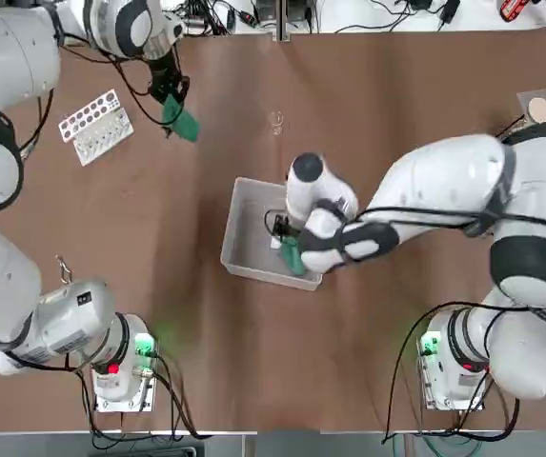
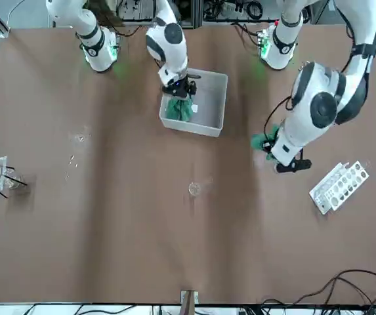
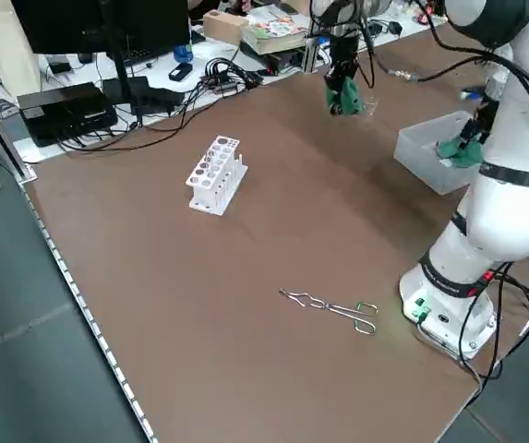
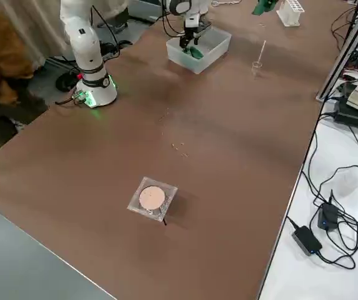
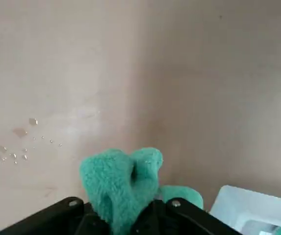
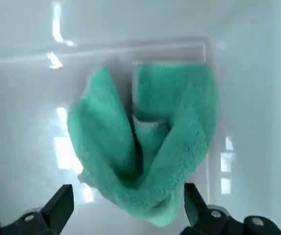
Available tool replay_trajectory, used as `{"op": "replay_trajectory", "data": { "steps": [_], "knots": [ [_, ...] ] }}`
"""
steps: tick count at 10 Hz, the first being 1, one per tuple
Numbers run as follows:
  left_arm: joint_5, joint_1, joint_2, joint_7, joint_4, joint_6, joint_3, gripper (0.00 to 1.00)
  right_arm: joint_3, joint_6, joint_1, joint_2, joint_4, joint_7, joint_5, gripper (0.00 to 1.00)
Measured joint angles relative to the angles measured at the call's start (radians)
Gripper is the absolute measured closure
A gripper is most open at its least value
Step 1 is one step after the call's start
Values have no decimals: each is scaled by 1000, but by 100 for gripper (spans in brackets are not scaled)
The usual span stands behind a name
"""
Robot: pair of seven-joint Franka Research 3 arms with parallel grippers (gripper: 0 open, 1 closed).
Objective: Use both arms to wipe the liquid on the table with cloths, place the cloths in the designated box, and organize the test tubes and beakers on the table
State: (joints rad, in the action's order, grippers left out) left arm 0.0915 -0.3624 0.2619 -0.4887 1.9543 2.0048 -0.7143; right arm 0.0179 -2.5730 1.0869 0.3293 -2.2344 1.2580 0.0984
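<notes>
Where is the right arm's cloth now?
In the right wrist view, that green cloth lies inside the box, between the right gripper's open fingers.

The big flat table [image 1: 192, 314] was plain brown, with little shiny drops [image 5: 25, 132] of wet on it. The big white left arm [image 1: 15, 57] pinched one fuzzy green cloth [image 1: 181, 119], all bunched up, out past the box [image 1: 249, 233] and apart from it. The box was pale, see-through and low, with round corners, and it sat flat on the table. Another soft green cloth [image 6: 145, 142] lay loose and folded over in the box. The big white right arm [image 1: 425, 181] reached over the box, above that loose cloth.
</notes>
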Motion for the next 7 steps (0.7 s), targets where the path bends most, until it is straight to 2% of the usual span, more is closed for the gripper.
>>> {"op": "replay_trajectory", "data": {
  "steps": [2, 3, 4, 5, 6, 7],
  "knots": [
    [0, 2, 57, 0, 72, 104, -1, 89, -3, -34, 13, 24, -1, 1, -1, 3],
    [0, 6, 83, 0, 133, 188, -1, 89, -3, -70, 23, 43, -2, 2, -1, 5],
    [0, 7, 101, 0, 205, 278, -1, 89, -4, -90, 25, 59, -2, 3, -1, 13],
    [0, 6, 111, 0, 280, 371, 1, 89, -10, -93, 25, 64, -1, 3, -1, 27],
    [0, 6, 119, 0, 347, 449, 9, 89, -16, -94, 25, 64, 2, 3, -1, 46],
    [0, 6, 129, 0, 389, 489, 28, 89, -21, -94, 25, 64, 5, 5, -1, 61]
  ]
}}
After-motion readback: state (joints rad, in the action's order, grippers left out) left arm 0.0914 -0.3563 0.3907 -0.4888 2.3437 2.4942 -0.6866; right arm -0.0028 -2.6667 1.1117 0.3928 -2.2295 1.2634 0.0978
